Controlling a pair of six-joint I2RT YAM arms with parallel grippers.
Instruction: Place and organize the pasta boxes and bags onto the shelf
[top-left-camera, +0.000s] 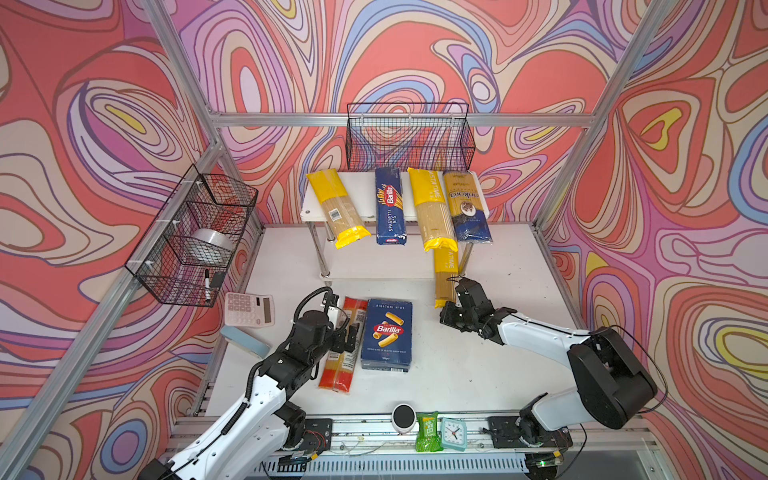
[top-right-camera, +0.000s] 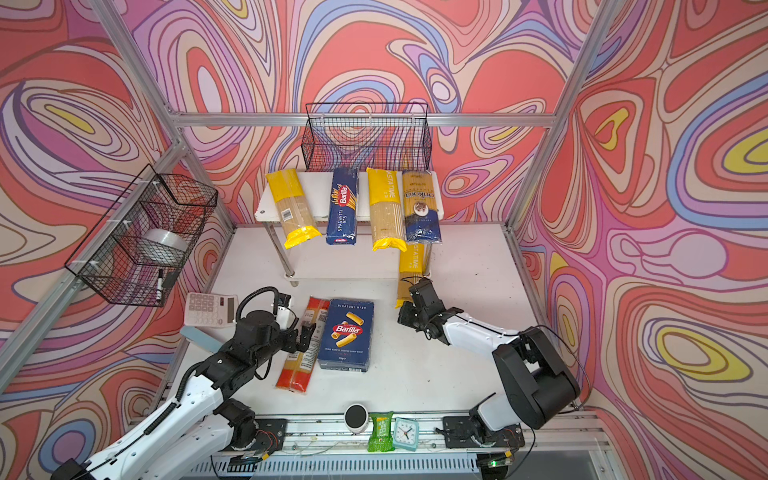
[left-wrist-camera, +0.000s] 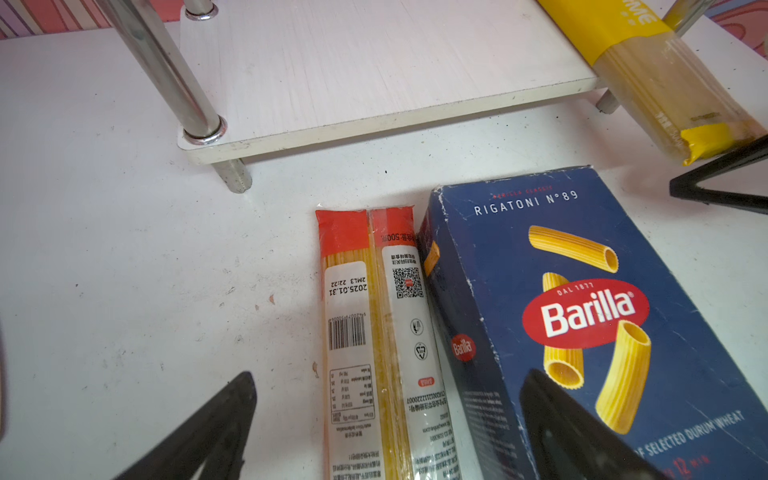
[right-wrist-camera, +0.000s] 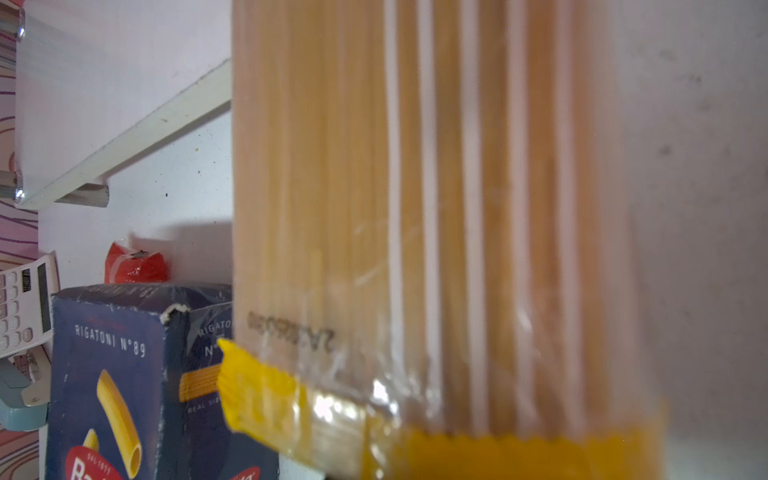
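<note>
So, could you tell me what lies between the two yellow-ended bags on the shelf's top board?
The spaghetti box lies flat between the left bag and the right bag on the shelf; both top views show it.

In the right wrist view you see the yellow bag (right-wrist-camera: 415, 208) blurred and cut off by the picture's edges; it hides part of the rigatoni box (right-wrist-camera: 116, 374).
</note>
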